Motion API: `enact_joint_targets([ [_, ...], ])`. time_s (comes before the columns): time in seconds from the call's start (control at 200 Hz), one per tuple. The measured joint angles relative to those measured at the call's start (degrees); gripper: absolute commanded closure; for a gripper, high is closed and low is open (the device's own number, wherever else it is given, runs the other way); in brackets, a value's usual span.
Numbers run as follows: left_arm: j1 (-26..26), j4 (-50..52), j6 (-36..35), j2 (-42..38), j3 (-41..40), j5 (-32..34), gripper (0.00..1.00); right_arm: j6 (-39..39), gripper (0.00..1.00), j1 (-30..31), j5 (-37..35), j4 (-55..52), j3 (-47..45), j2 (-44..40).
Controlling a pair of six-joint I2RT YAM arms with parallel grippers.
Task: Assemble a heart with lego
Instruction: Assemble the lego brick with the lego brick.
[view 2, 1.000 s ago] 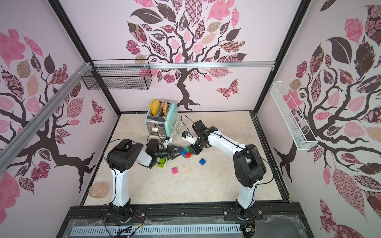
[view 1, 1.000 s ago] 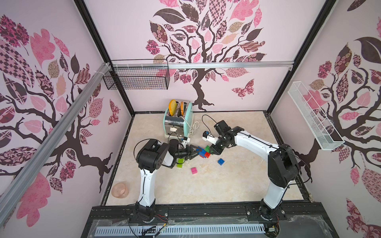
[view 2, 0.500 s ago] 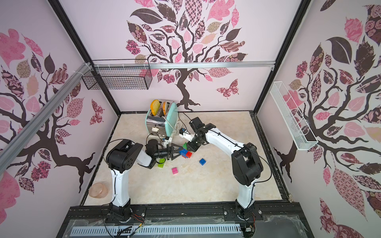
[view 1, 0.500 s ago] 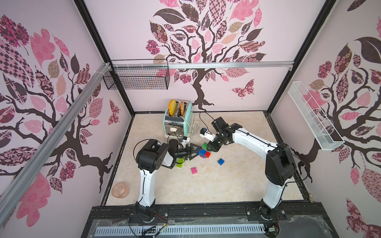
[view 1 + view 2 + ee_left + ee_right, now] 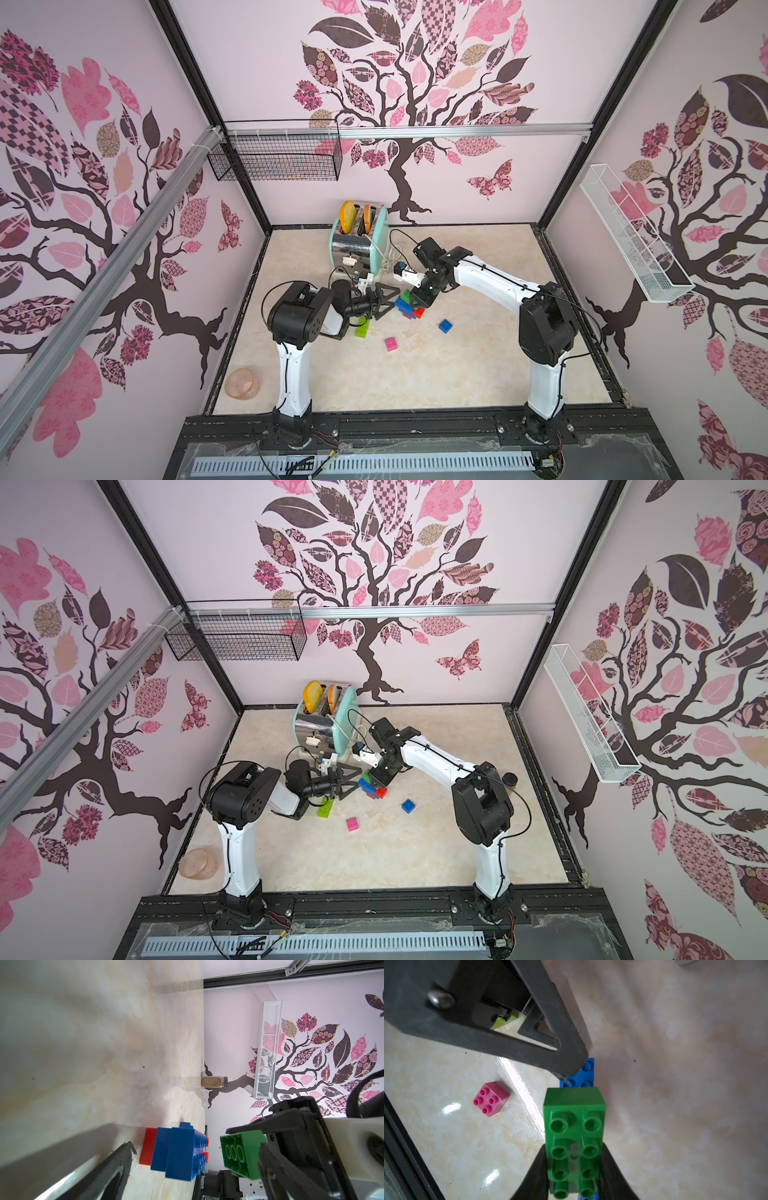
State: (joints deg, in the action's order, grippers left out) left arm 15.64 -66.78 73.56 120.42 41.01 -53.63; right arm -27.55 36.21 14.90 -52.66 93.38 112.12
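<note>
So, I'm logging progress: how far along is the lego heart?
Done: a stack of red and blue studded plastic bricks stands joined. In hand: the right gripper holds the dark green long brick above it; the left gripper is open beside it. Remaining: lime long brick, pink small brick and blue small brick lie loose.

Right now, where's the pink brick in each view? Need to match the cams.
Top view: pink brick lies loose on the table, apart from the blue stack, nearer the front.
Top view: same spot.
Right wrist: studs toward the camera, beside the gripped green brick.
Left wrist: not in it.
Shared landmark: the blue stack, in all four.
</note>
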Motion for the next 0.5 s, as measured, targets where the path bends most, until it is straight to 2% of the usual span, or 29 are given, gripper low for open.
enact_joint_targets([
  [0.22, -0.50, -0.44, 0.20, 0.00, -0.20, 0.39, 0.03, 0.33, 0.75, 0.00, -0.17, -1.55, 0.39, 0.35],
  [0.5, -0.63, -0.46, 0.17, 0.00, -0.22, 0.44, 0.03, -0.09, 0.74, 0.96, -0.13, -4.94, 8.98, 5.20],
])
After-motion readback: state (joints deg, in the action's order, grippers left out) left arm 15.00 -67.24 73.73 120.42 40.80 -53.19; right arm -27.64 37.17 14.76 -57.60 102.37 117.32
